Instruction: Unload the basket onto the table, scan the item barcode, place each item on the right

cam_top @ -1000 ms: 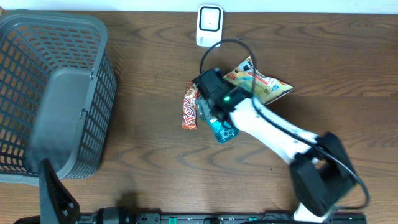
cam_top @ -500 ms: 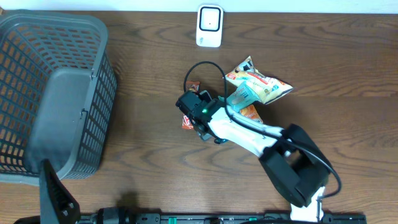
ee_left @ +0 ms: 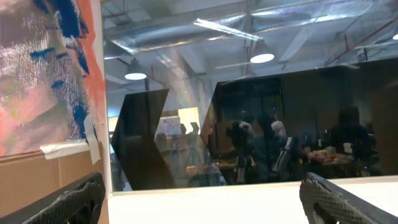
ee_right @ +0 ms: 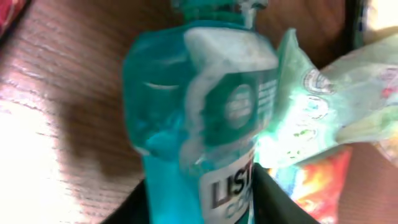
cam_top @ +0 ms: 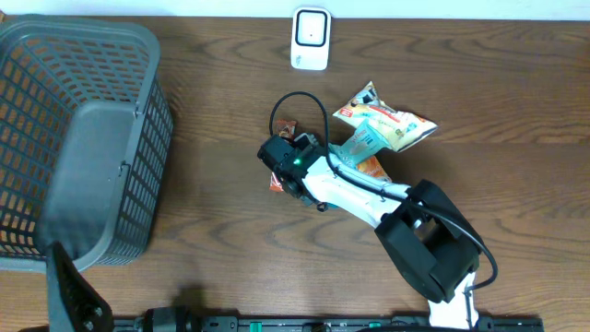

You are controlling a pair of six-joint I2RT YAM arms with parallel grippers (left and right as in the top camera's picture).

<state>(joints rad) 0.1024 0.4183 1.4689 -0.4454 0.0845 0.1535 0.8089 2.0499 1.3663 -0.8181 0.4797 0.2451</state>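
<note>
Teal mouthwash bottle [ee_right: 186,118] lies on the brown wooden surface [cam_top: 212,221], touching a pale green snack packet [ee_right: 311,106]. It fills the gap between the dark fingers [ee_right: 134,208] of the right pincer [ee_right: 205,202], which press on it from both sides. Overhead, the right arm covers the bottle near the middle of the surface, well apart from the white scanner [cam_top: 311,37] and the grey basket [cam_top: 83,28]. The left pincer [ee_left: 208,199] stands wide apart, holding nothing.

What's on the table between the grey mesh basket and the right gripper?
Overhead view: mostly bare brown wooden table beyond the grey mesh plastic basket, then an orange candy wrapper's edge beside the right gripper, which grips a teal mouthwash bottle.
</note>
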